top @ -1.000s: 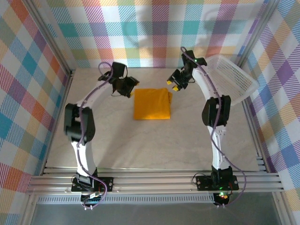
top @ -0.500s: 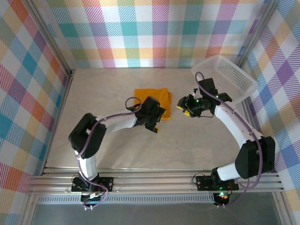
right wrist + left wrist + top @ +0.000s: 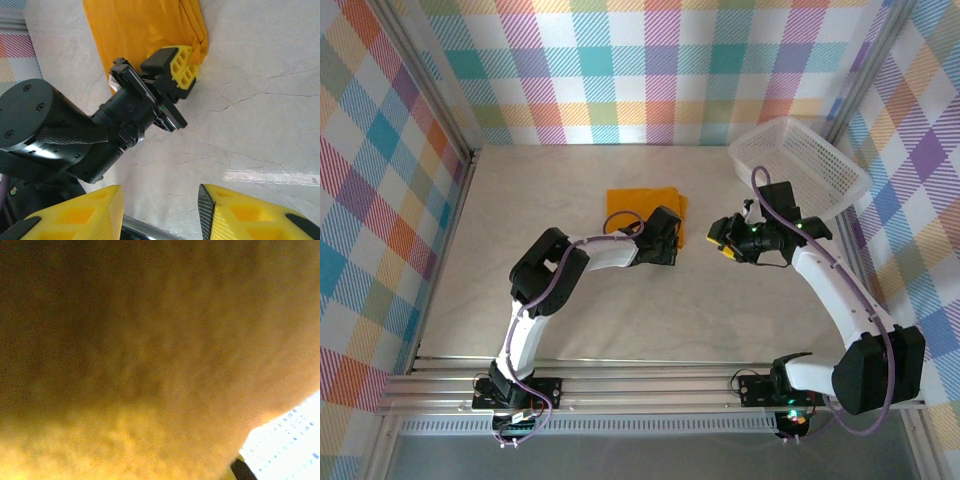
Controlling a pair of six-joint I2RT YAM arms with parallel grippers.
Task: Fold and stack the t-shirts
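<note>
t-shirt [image 3: 640, 208] lying folded on the tabletop [image 3: 570, 300], well apart from the basket [image 3: 820, 150] | left claw [image 3: 668, 240] pressing at the t-shirt's near corner on the basket side, grip impossible to tell (its lens is swimming in orange) | right claw [image 3: 160, 194] hovering partly open between t-shirt and basket | risk: left claw dragging could be undoing the folds; the claws risk colliding, working this close

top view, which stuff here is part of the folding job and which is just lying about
In the job:
orange t-shirt, folded
left gripper, at its near right corner
right gripper, open, beside it

Just lying about:
white mesh basket, far right corner
</note>
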